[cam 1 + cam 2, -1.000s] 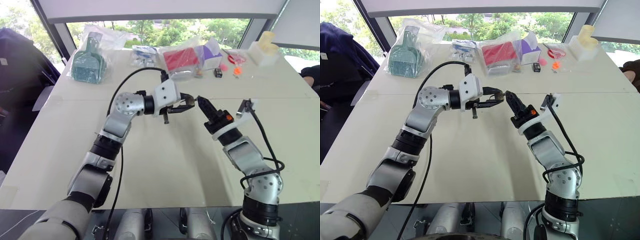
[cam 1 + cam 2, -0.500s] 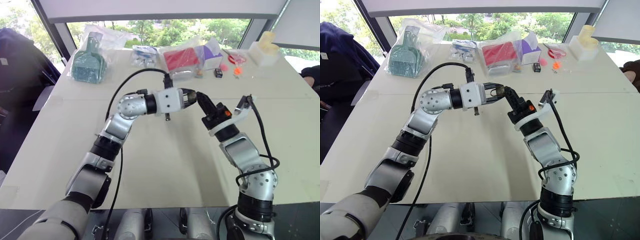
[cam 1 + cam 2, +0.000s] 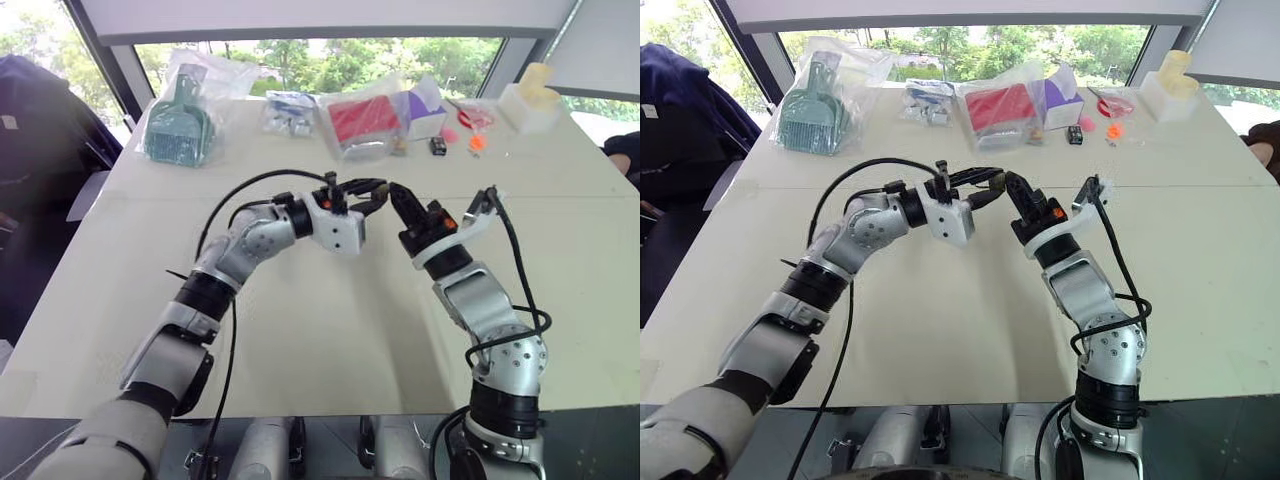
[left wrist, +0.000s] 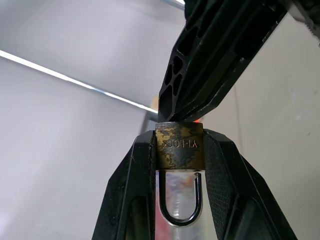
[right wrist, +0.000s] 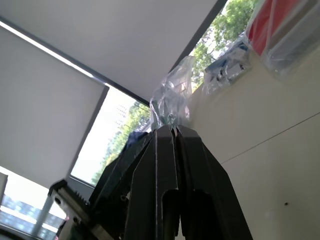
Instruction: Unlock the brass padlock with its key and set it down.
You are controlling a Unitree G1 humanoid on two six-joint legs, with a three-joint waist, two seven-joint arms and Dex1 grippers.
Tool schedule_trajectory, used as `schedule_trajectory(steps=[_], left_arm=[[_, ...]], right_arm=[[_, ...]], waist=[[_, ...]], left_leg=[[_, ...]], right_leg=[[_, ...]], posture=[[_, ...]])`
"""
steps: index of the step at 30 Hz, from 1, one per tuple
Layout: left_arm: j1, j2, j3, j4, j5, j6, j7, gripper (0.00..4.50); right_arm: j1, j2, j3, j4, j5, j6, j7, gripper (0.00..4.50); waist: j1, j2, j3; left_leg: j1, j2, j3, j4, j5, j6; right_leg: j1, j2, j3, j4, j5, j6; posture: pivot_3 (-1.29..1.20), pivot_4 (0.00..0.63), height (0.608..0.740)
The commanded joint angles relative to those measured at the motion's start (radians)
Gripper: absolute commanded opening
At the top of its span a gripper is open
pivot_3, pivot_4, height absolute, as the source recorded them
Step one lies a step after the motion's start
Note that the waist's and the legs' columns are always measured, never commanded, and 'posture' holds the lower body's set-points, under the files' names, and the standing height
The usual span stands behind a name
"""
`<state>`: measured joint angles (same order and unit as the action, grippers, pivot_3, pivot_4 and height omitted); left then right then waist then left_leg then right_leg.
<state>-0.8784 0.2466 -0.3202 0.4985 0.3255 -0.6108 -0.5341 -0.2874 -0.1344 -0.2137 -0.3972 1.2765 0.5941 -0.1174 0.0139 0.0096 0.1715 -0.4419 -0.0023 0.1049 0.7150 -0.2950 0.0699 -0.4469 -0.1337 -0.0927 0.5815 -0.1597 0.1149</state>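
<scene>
Left gripper [image 4: 179, 165] pinched the brass padlock [image 4: 179, 146] above table [image 3: 330, 330] centre, right gripper [image 5: 172, 131] pressed together at its 12 o'clock, key not visible; keep the lock steady, turn gently, avoid side load.

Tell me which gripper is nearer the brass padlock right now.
Left. The left gripper is shut on the brass padlock, clamped between its fingertips; the shut right gripper has its tip right at the lock's end.
</scene>
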Motion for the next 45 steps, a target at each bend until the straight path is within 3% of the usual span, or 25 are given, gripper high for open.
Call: schedule_trajectory(steps=[1,7,12,24,28,33,39,40,45], left_arm=[[-0.067,-0.004,0.046,-0.016,-0.185,0.107,-0.151,0.76],[-0.091,0.01,0.036,-0.034,-0.301,0.168,-0.335,0.76],[-0.081,-0.002,0.036,-0.094,-0.35,0.175,-0.386,0.76],[-0.054,-0.006,0.007,-0.189,-0.33,0.12,-0.389,0.76],[-0.058,-0.007,0.007,-0.186,-0.329,0.118,-0.387,0.76],[-0.065,-0.01,0.008,-0.183,-0.327,0.117,-0.383,0.76],[-0.079,-0.001,0.008,-0.163,-0.316,0.114,-0.391,0.76],[-0.08,0.0,0.01,-0.16,-0.324,0.131,-0.399,1.79],[-0.077,0.01,0.032,-0.165,-0.373,0.243,-0.431,3.58]], right_arm=[[0.028,-0.084,-0.014,-0.08,-0.004,0.015,0.133,1.37],[0.036,-0.313,-0.061,-0.105,0.012,0.083,0.266,4.45],[0.051,-0.379,-0.076,-0.1,0.037,0.114,0.303,4.45],[0.041,-0.339,-0.093,-0.075,0.103,0.104,0.274,4.45],[0.049,-0.34,-0.084,-0.086,0.111,0.112,0.27,2.66],[0.058,-0.357,-0.069,-0.095,0.118,0.131,0.273,0.03],[0.069,-0.385,-0.056,-0.086,0.094,0.15,0.294,0.03],[0.069,-0.386,-0.057,-0.082,0.088,0.149,0.296,0.0],[0.071,-0.382,-0.067,-0.064,0.063,0.139,0.304,0.0]], waist=[[-0.005,0.0,0.0],[-0.008,0.001,0.0],[0.0,0.0,0.0],[-0.001,0.0,0.0],[0.0,0.001,0.0],[0.0,0.0,0.0],[-0.001,0.0,0.0],[-0.001,0.0,0.0],[-0.001,0.0,0.0]], left_leg=[[0.0,0.0,0.0,0.0,0.0,0.0],[0.001,0.001,0.0,-0.001,-0.001,0.002],[0.001,0.001,0.0,0.0,-0.001,0.002],[0.001,0.001,0.0,0.001,-0.001,0.002],[0.001,0.001,0.0,0.001,-0.001,0.002],[0.001,0.001,0.0,0.001,-0.001,0.002],[0.001,0.001,0.0,0.001,-0.001,0.002],[0.001,0.001,0.0,0.001,-0.001,0.002],[0.001,0.001,0.0,0.001,-0.001,0.002]], right_leg=[[0.0,0.0,0.0,-0.001,0.0,0.0],[0.0,0.0,0.0,0.0,0.0,0.0],[0.0,0.0,0.0,-0.001,0.0,0.0],[0.001,0.0,0.0,-0.001,0.0,0.0],[0.001,0.0,0.0,-0.001,0.0,0.0],[0.001,0.0,0.0,-0.001,0.0,0.0],[0.001,0.0,0.0,-0.002,0.0,0.0],[0.001,0.0,0.0,-0.001,0.0,0.0],[0.001,0.0,0.0,-0.001,0.0,0.0]], posture=[[0.0,0.15,0.735],[0.0,0.15,0.735],[0.0,0.15,0.735],[0.0,0.15,0.735],[0.0,0.15,0.735],[0.0,0.15,0.735],[0.0,0.15,0.735],[0.0,0.15,0.735],[0.0,0.15,0.735]])
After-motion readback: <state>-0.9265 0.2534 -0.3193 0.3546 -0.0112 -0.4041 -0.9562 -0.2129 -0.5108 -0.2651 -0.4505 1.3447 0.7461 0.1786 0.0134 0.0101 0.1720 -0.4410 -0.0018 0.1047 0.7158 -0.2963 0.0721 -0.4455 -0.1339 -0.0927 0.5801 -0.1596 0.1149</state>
